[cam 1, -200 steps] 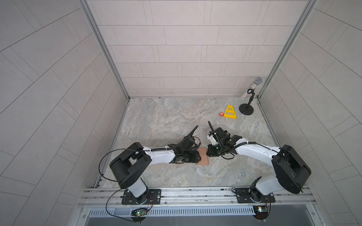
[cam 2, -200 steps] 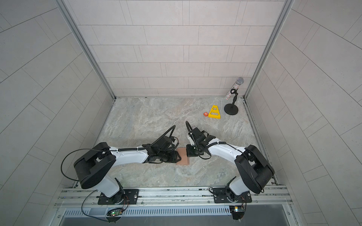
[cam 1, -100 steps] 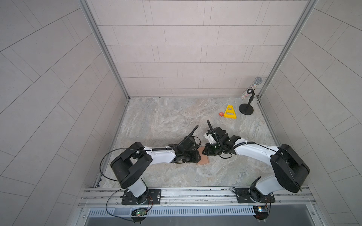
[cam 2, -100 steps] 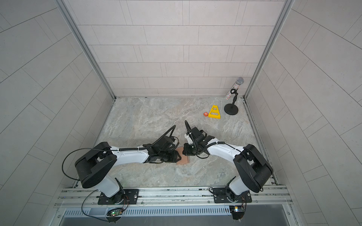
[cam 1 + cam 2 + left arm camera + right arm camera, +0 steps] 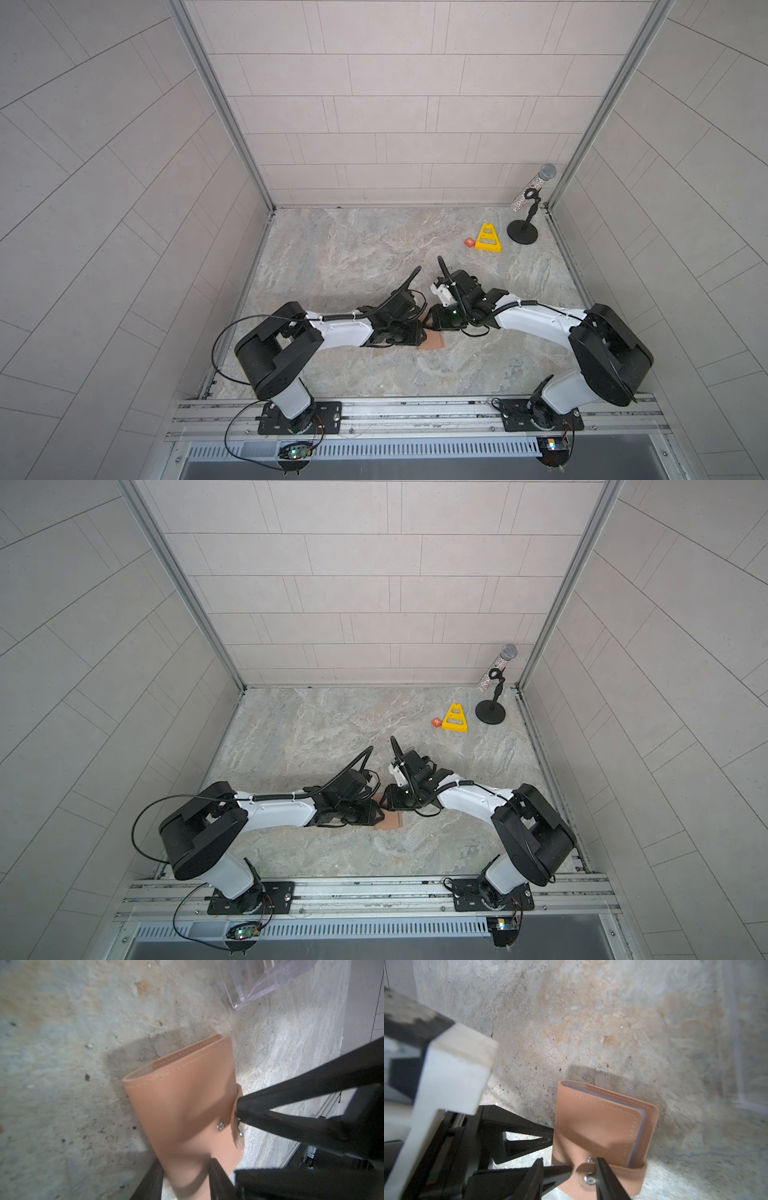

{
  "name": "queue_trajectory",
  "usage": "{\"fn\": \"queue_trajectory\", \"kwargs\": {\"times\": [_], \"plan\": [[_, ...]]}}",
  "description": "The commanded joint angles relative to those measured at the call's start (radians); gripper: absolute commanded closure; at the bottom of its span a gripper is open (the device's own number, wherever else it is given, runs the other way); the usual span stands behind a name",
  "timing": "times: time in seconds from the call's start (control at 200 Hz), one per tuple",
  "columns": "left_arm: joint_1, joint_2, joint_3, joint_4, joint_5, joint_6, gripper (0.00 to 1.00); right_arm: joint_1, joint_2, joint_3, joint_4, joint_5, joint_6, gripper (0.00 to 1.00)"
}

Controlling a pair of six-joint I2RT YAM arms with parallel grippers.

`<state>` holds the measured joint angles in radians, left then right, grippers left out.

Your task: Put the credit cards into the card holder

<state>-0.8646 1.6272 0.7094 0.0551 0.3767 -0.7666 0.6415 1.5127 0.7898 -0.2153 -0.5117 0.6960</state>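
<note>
Card holder [image 5: 596,1126]: lies on the table [image 5: 353,257] front of centre, directly between the two wrists; in both top views only a tan corner shows [image 5: 390,823].
Condition: covers folded together, bluish sleeves [image 5: 639,1126] visible at the open edge.
Snap tab [image 5: 612,1178]: wraps round the open edge; its stud sits apart from the stud on the cover, so it is judged unfastened.
Right gripper [image 5: 569,1165]: jaws parted, one on each side of the tab, gripping nothing (nearest arm for lifting the tab or cover).
Left gripper [image 5: 184,1165]: jaws parted astride the holder on its spine side.
Deciding relation: open edge faces away from the left gripper, toward the right.
Long axis: cannot tell.
Credit cards: not seen; only a clear acrylic stand [image 5: 266,985] nearby.
</note>
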Motion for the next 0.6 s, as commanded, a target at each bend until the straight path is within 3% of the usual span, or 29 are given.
{"fn": "queue_trajectory", "kwargs": {"times": [0.0, 0.596], "plan": [[-0.006, 0.014, -0.019, -0.043, -0.022, 0.007, 0.59, 0.004, -0.036, -0.003, -0.002, 0.006, 0.009, 0.55], [-0.007, 0.016, -0.010, -0.047, -0.013, 0.008, 0.60, -0.004, -0.145, 0.009, -0.198, 0.196, -0.054, 0.58]]}}
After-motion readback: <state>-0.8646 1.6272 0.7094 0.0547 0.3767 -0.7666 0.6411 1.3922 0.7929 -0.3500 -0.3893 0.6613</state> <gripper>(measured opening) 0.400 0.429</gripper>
